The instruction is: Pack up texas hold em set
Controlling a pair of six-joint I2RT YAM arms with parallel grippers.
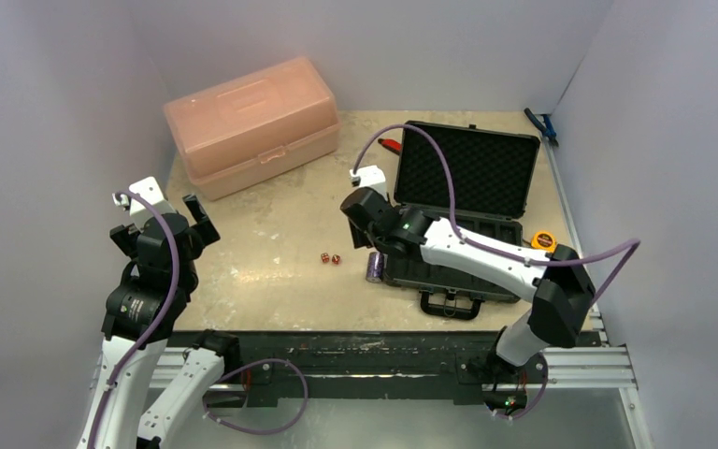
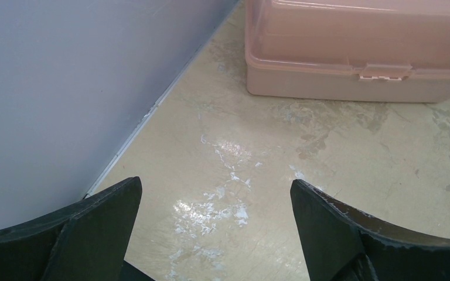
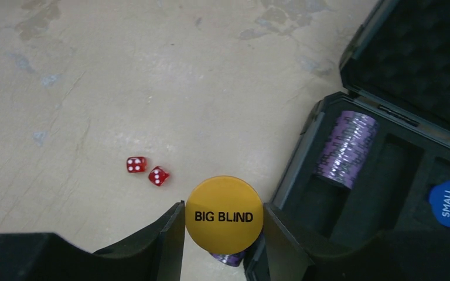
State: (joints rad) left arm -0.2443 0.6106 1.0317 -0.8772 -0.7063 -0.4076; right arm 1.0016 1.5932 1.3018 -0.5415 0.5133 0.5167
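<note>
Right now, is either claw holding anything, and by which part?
The right gripper pinches the yellow disc by its two opposite edges. The left gripper is open and holds nothing.

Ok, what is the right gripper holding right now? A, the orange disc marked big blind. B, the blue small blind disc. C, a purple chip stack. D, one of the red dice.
A: in the right wrist view the right gripper pinches the orange disc reading BIG BLIND from both sides, while the red dice lie loose on the table.
</note>
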